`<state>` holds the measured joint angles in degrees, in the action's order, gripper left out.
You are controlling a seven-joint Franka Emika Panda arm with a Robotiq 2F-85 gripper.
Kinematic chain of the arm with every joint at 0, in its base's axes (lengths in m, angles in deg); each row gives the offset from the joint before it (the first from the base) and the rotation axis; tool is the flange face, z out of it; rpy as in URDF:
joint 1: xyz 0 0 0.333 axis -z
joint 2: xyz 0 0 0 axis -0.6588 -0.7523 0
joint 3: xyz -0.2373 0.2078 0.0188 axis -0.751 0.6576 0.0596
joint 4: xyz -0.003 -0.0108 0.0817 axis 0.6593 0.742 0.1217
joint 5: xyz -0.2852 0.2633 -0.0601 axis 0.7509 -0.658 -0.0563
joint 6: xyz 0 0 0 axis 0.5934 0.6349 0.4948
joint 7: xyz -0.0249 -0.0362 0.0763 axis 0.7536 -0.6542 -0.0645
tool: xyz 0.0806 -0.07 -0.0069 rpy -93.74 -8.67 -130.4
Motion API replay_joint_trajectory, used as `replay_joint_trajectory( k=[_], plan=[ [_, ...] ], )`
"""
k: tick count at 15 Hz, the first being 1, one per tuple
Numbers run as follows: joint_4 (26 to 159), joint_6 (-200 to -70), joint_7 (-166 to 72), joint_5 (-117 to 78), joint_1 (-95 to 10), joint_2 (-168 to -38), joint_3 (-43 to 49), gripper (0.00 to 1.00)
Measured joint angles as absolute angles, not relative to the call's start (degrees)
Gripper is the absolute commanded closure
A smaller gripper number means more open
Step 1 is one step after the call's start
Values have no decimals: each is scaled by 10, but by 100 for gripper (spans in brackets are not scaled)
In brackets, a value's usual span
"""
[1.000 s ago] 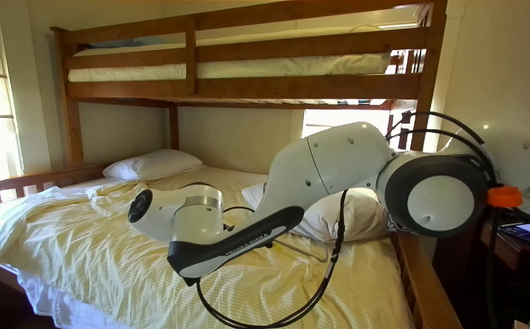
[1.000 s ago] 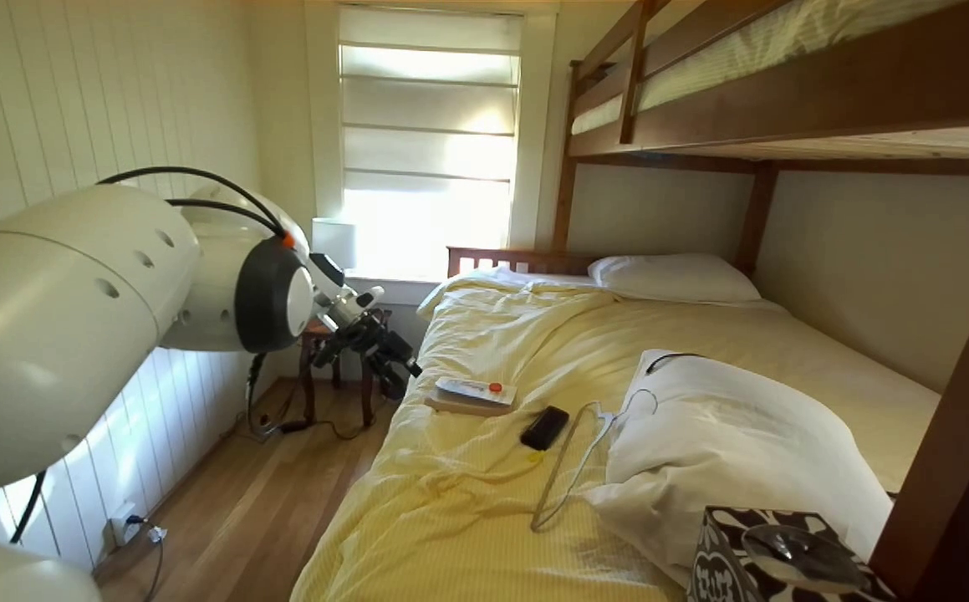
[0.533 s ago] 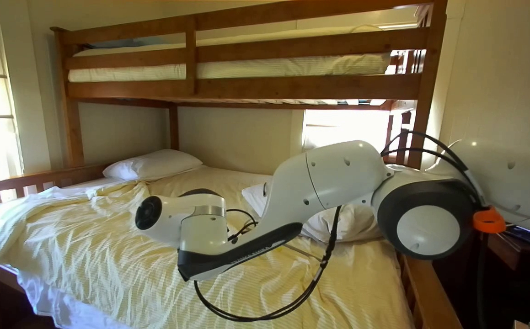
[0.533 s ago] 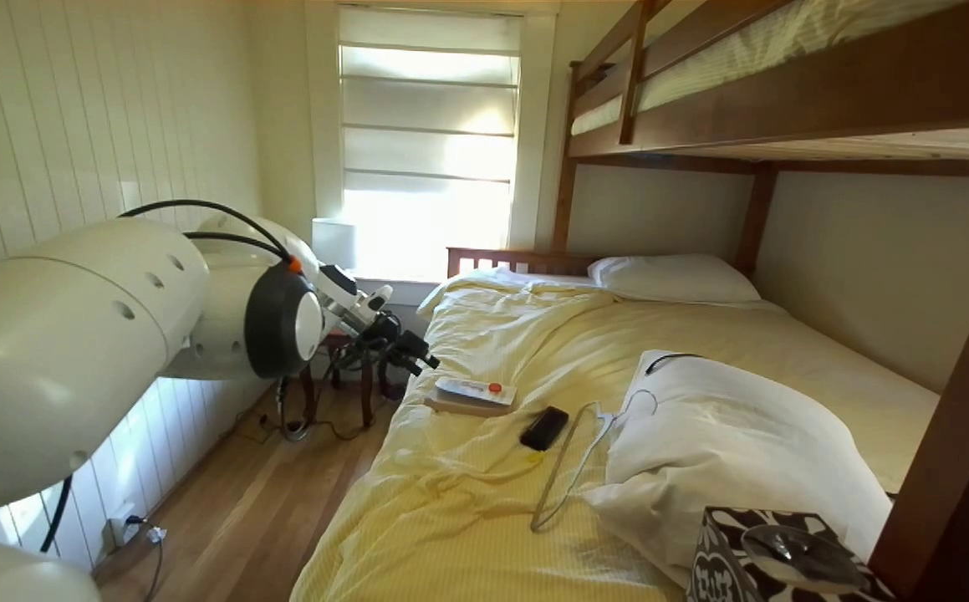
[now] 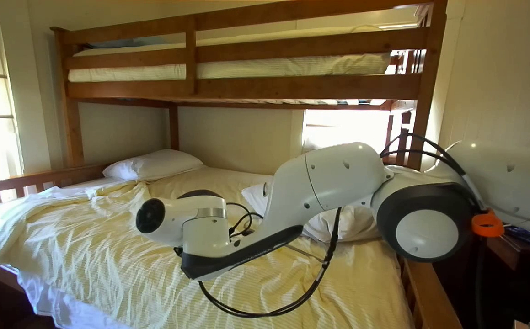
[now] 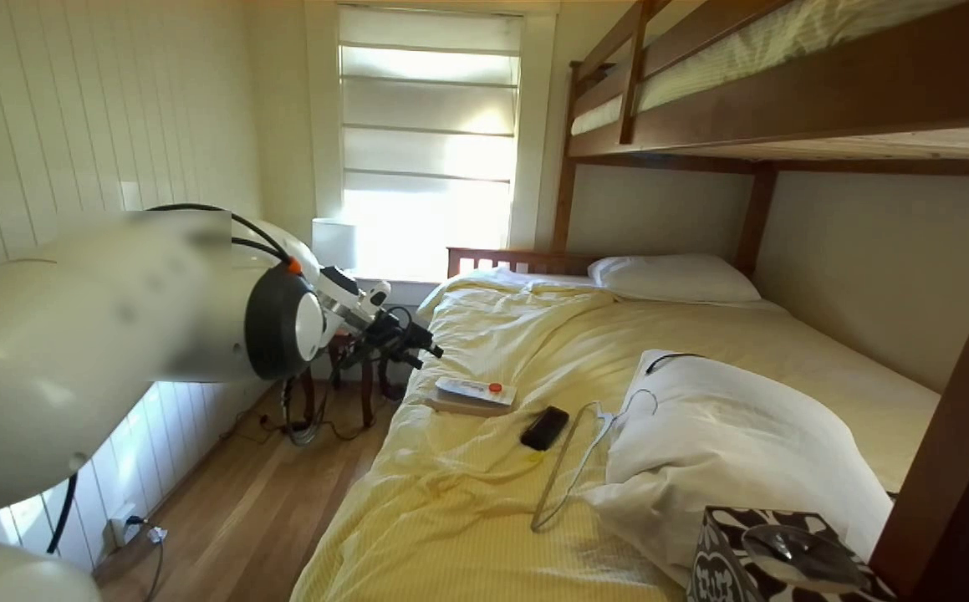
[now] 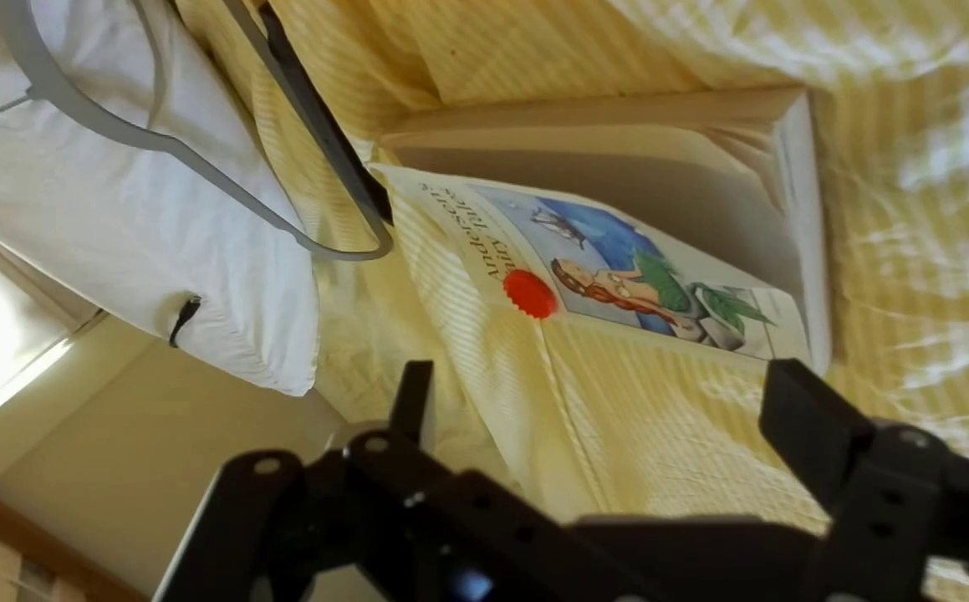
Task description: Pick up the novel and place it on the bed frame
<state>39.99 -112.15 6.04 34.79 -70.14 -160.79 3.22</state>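
Exterior views, both: brown wooden bed frame (image 5: 292, 87), a bunk with thick posts, long rails and a slatted end, takes up much of the scene. Pale yellow striped bedding (image 6: 451, 518), rumpled, covers the lower bunk. White robot arm (image 5: 333, 178) reaches along the bed's open side; part of it is blurred in an exterior view. One white pillow (image 5: 152, 164) lies near the slatted end; a second pillow (image 6: 718, 426), bulkier, lies well apart from it, with a black-and-white patterned box (image 6: 714, 560) close by. Pale grey hanger (image 7: 99, 124) lies partly on the second pillow, partly on the bedding. Gripper (image 7: 599, 380): fingers spread wide, hovering near the novel (image 7: 618, 242) and apart from it. Novel lies on the bedding near the bed's edge, its illustrated cover, partly legible as Andersen's Fairy Tales, standing away from the pages. Slim dark object (image 6: 544, 428) lies between novel and hanger. Red ridged disc (image 7: 530, 294) sits at the title; loose or fixed, cannot tell.
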Motion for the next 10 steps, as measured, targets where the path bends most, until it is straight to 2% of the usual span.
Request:
replay_joint_trajectory(
  k=[10],
  plan=[
    [404,-1230,-122,352,-680,-1636,35,0]
  ],
)
